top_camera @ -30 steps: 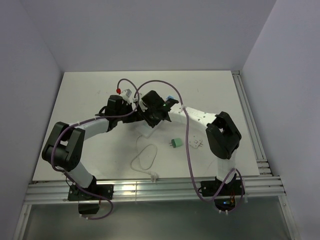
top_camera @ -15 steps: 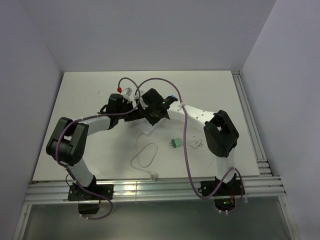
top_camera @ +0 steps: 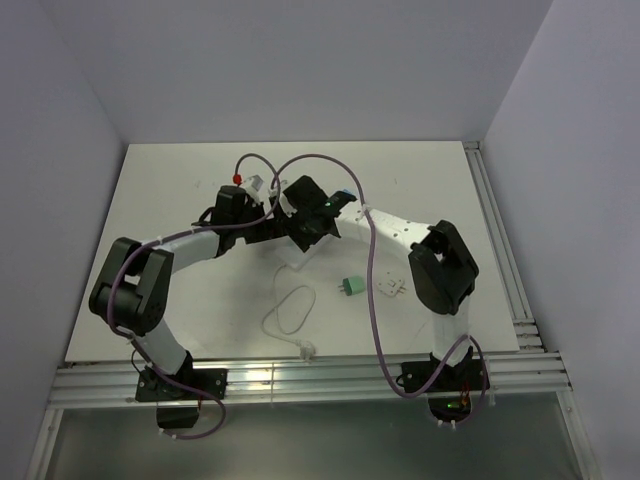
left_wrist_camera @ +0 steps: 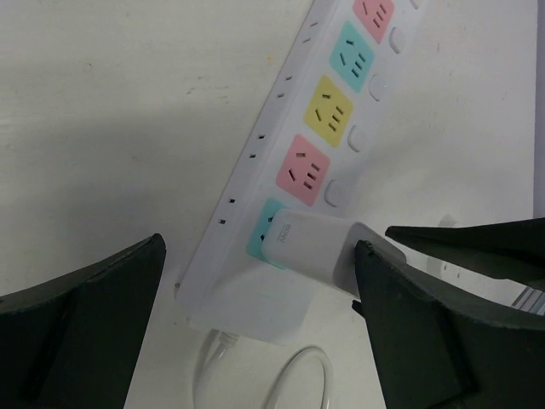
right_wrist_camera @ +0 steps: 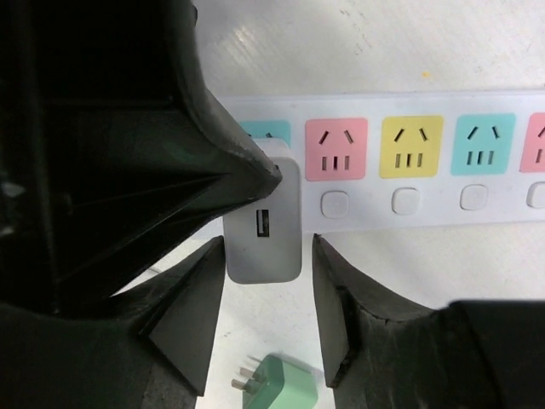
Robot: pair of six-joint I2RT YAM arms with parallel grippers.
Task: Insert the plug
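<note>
The right gripper (right_wrist_camera: 266, 256) has crept up-table; its fingers flank the plug (right_wrist_camera: 262, 217), barely clear. The left gripper (left_wrist_camera: 260, 256) gapes wide. The plug, seated in the strip's (right_wrist_camera: 366, 213) end socket, looks light, rigid and slick; grip its flat sides.

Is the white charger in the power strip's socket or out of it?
In: the white charger sits flush on the end teal socket of the power strip; no prongs show.

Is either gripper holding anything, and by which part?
Nothing looks gripped. The right gripper straddles the white USB charger seated in the power strip, with a gap showing; the left gripper is wide open.
</note>
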